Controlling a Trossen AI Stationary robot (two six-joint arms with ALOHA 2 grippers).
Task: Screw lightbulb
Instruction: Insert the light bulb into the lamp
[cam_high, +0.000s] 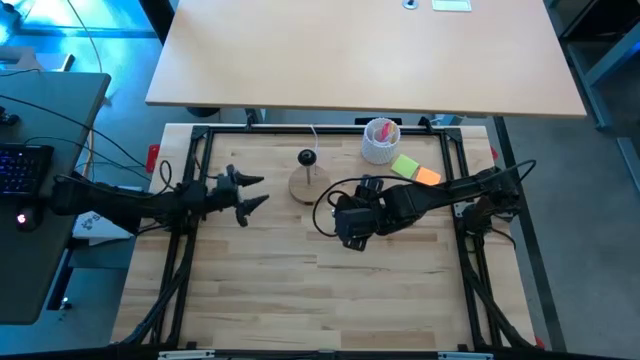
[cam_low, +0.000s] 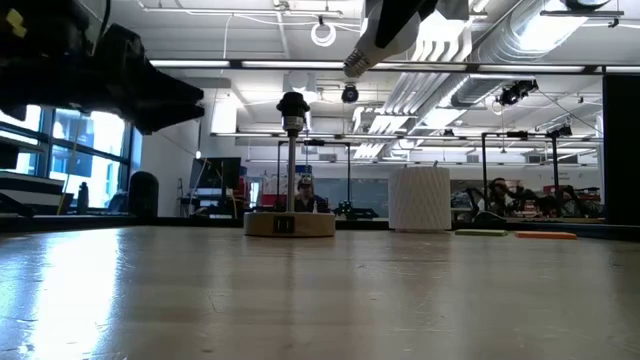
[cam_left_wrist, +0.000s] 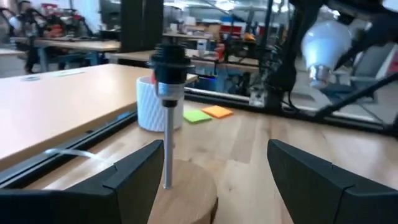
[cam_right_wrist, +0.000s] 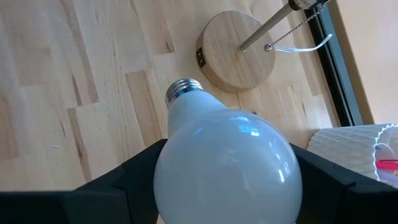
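Bulb picked up, clamped in right gripper's fingers above desk at frame centre, w/ socket stand up-left still empty, so aligning + screwing remain; left gripper fingers apart by stand.

A robotics lab or engineering workshop, open-plan and busy. The butcher-block tabletop sits inside a black metal frame that carries the two arms. Beyond it the low view shows a big hall: exposed silver ducts and pipes under the ceiling, strip lights, more black frame rigs in rows, and people seated at benches far back. Tall windows line one side. From above, a keyboard and loose cables lie on a grey desk beside the rig, and a pale desk stands behind it.
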